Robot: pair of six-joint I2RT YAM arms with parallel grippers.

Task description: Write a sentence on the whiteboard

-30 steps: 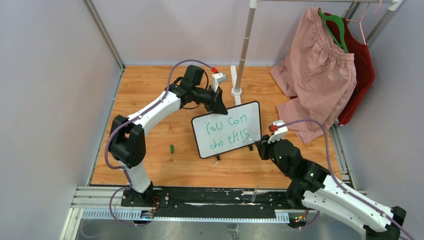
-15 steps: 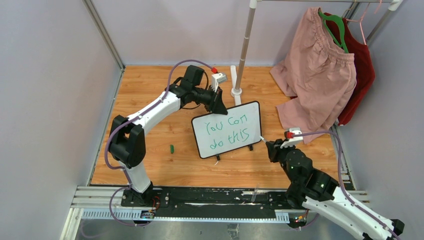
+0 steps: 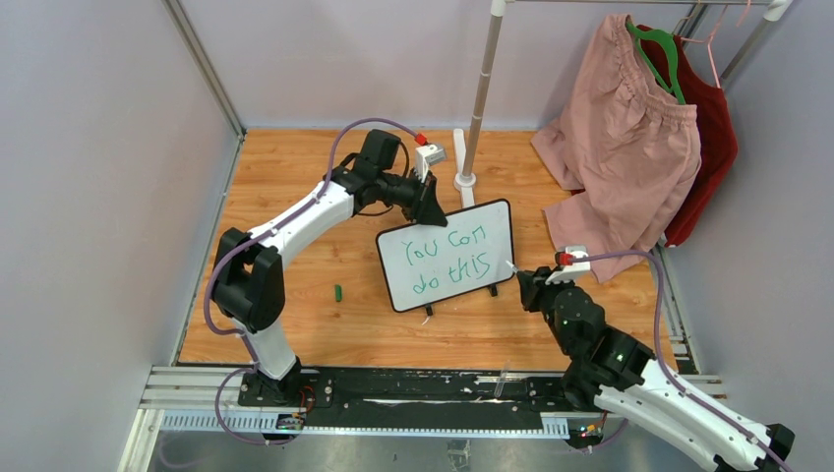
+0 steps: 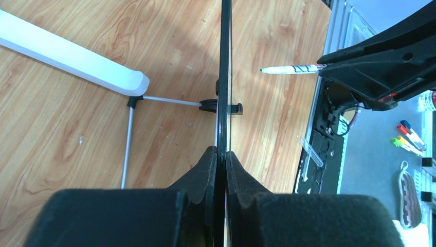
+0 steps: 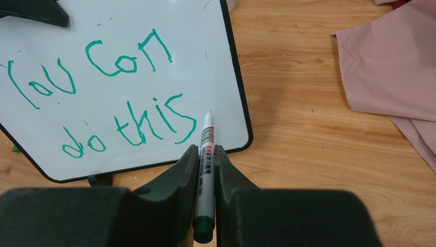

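Observation:
The whiteboard (image 3: 482, 231) stands tilted on the wooden floor, black-framed, on two small feet. The sentence (image 3: 447, 258) reads "You can do this" in green, in two lines; it also shows in the right wrist view (image 5: 103, 98). My left gripper (image 3: 429, 205) is shut on the board's top left edge; in the left wrist view the pads (image 4: 208, 170) clamp the board's edge (image 4: 224, 77). My right gripper (image 3: 526, 285) is shut on a grey marker (image 5: 204, 170), its tip just off the board's lower right part, by the "s". The marker also shows in the left wrist view (image 4: 290, 68).
A small green cap (image 3: 338, 292) lies on the floor left of the board. A white rack pole with its foot (image 3: 465, 180) stands behind the board. Pink shorts (image 3: 625, 147) and a red garment (image 3: 710, 138) hang at the back right. Grey walls close both sides.
My right arm pulled back to the right and away from the board, then came slightly back toward its right edge. The left arm and the board have not moved.

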